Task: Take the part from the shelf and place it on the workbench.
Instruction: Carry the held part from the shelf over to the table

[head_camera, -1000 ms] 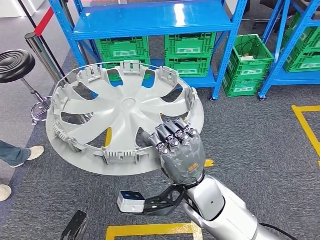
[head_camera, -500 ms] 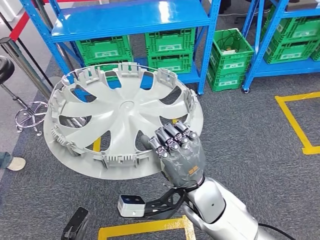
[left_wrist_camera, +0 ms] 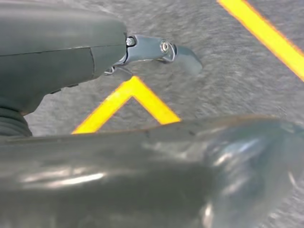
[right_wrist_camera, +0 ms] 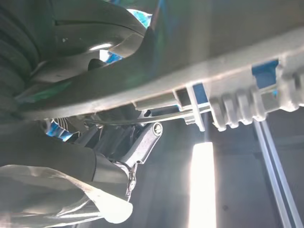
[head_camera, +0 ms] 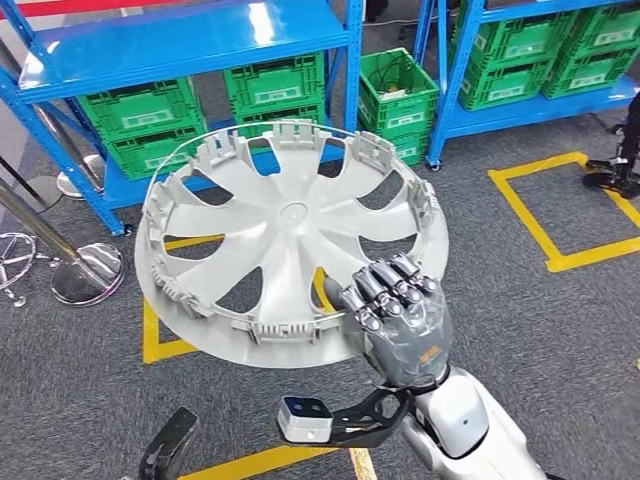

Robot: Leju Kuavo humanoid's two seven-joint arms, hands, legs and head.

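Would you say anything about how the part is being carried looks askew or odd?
Nothing looks damaged. The wheel cover is gripped only at its near rim by the right hand, so most of it overhangs unsupported, tilted above the floor.

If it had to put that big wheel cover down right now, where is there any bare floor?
Bare grey carpet lies right of the wheel cover, up to the yellow floor marking, and inside that marking. It is crowded behind, with blue shelving and green crates, and left by the chrome post base.

Pale grey wheel cover (head_camera: 290, 240) at centre, blue shelving (head_camera: 181, 40) and green crates (head_camera: 143, 110) above, yellow-lined grey carpet (head_camera: 528, 300).
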